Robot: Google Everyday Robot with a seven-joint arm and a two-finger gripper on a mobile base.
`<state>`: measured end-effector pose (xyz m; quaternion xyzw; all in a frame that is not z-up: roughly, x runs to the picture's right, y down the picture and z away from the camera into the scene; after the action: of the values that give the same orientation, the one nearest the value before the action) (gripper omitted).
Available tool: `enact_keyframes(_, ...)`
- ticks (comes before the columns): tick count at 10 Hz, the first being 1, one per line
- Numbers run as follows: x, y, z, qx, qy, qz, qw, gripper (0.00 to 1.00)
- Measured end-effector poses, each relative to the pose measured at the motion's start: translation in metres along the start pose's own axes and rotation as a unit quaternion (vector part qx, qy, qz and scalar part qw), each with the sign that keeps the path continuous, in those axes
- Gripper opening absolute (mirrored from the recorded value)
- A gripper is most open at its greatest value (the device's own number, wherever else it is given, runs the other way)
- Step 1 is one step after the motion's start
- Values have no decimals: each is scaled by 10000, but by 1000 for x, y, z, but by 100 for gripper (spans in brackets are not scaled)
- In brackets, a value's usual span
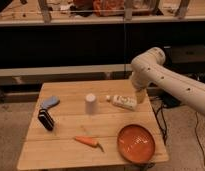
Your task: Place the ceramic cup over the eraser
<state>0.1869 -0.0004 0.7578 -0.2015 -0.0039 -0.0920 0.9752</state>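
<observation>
Since the cup [90, 104] stands mid-table, well left of the spread, empty gripper [140, 96] hovering beside the bottle [124, 103] at the far right, the arm should swing left and grip its sides squarely, without tipping it.

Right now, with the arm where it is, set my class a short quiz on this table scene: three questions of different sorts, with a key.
1. True or false: the claw is holding the ceramic cup.
2. Which thing lies nearest the claw? A) the carrot B) the white bottle C) the ceramic cup
3. In one word, what colour is the plate on the table?

Key
1. False: the claw hangs empty over the table's right side, well apart from the cup.
2. B
3. Orange
</observation>
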Motion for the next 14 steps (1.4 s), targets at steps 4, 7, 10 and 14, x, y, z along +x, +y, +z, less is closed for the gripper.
enact_keyframes(4, -30, -15, -1, 80, -29, -307, 9995, 80)
enact_keyframes(7, -38, -20, 0, 107, -35, -443, 9990, 80)
enact_keyframes(10, -62, -27, 4, 143, -61, -606, 9980, 80)
enact_keyframes(14, -74, -33, 8, 169, -84, -736, 9971, 80)
